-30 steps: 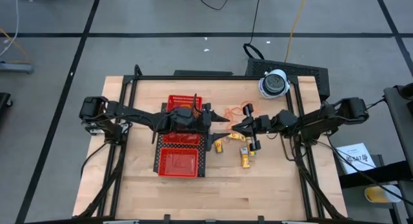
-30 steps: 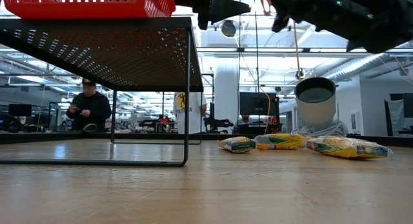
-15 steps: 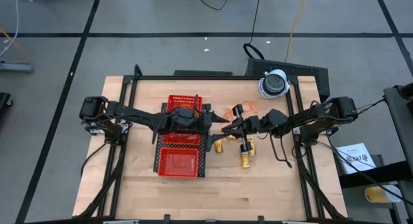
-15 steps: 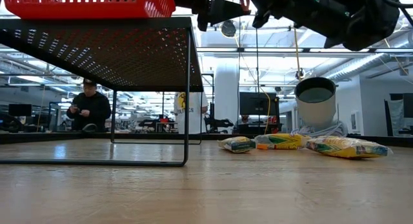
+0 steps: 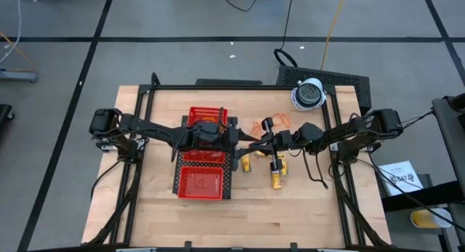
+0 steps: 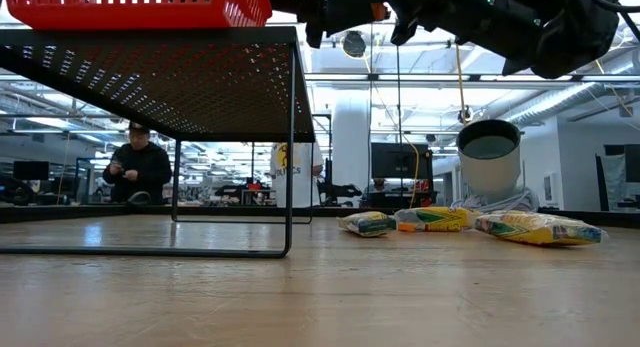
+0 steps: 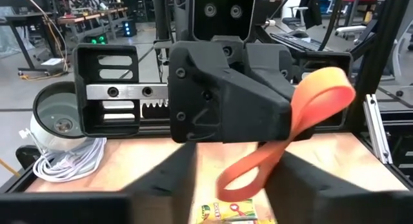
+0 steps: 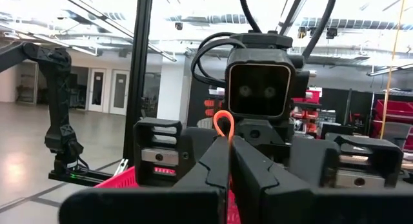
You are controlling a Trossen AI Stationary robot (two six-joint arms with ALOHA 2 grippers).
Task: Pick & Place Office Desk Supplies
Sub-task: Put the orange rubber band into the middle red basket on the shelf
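Both arms meet nose to nose above the table, just beside the red mesh tray. The right gripper is clamped tight on an orange rubber band, the loop dangling up in the air. The left gripper faces it, jaws partly apart; whether they touch the band I cannot tell. Yellow packets lie on the wood below.

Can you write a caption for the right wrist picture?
Right gripper shut on an orange rubber band, facing the left gripper.
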